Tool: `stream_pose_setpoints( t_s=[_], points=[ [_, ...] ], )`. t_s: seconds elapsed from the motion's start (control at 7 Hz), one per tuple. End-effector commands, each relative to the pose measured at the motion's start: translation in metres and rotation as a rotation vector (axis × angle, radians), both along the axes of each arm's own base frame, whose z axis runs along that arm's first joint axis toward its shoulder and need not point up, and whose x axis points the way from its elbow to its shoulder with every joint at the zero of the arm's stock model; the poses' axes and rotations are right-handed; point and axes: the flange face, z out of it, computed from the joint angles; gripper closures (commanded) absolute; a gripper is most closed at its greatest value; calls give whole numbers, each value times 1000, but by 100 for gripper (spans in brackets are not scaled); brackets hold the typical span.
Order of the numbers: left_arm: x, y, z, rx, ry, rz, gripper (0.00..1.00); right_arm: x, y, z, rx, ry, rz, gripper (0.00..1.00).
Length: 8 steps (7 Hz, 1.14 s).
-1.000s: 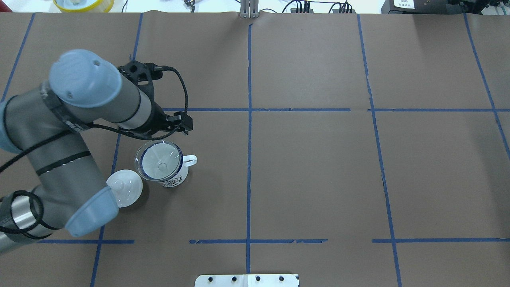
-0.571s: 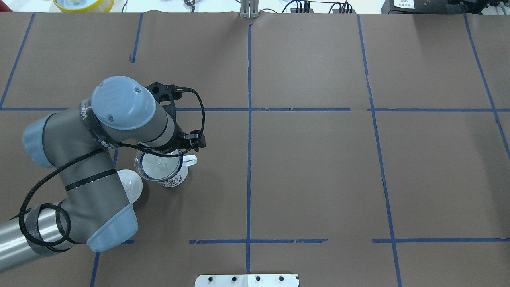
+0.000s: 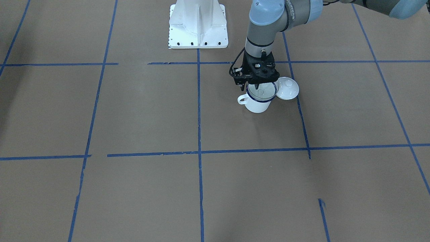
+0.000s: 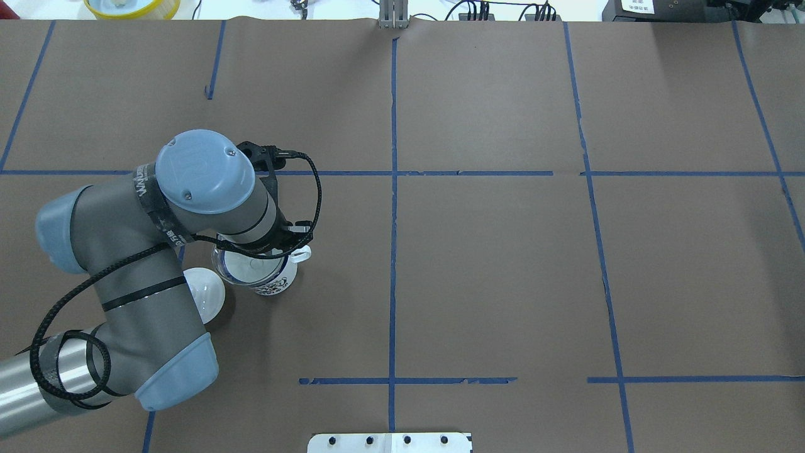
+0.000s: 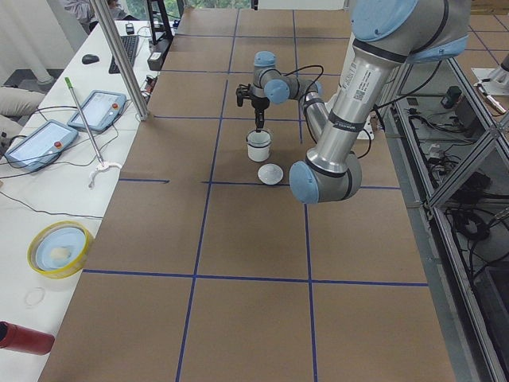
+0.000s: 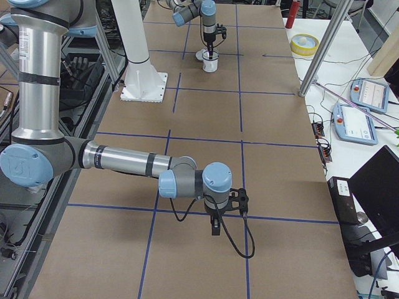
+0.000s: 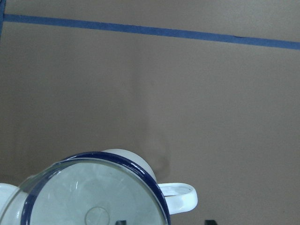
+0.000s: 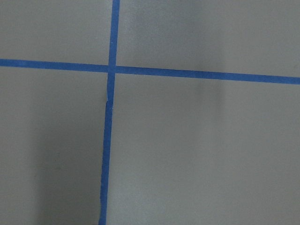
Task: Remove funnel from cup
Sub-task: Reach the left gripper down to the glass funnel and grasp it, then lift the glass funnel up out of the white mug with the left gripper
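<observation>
The cup [image 3: 257,106] is a white mug with a dark blue rim, and its handle [image 7: 180,198] points toward the table's middle. The clear funnel [image 3: 261,93] sits in its mouth, also seen in the overhead view [image 4: 249,268] and the left wrist view [image 7: 93,199]. My left gripper [image 3: 250,87] hangs just above the mug's handle-side rim, half open and closing on the funnel's rim. In the left wrist view its two fingertips [image 7: 121,221] stand apart at the bottom edge, one over the funnel bowl and one outside by the handle. My right gripper [image 6: 215,227] hangs over bare table far away; I cannot tell its state.
A white domed lid with a knob [image 3: 287,89] lies right beside the mug, on the side away from the handle. The robot's white base plate [image 3: 198,37] stands at the table's robot side. Blue tape lines cross the brown table cover [image 4: 503,264].
My left arm has swung toward the mug and lowered. Its wrist now covers the far part of the funnel. The mug, funnel and lid have not moved.
</observation>
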Motion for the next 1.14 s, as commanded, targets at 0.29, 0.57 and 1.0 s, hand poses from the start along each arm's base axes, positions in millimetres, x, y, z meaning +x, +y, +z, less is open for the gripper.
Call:
stream_pose_setpoints(
  t_s=[0.29,0.57,1.0],
  points=[
    [-17,6,-31,35,45,8,100,0,0,0,0,0,0,0],
    [-79,-11,-61,79,108,-78,100,0,0,0,0,0,0,0],
    [-151,-60,-78,7,243,-400,100,0,0,0,0,0,0,0]
  ],
)
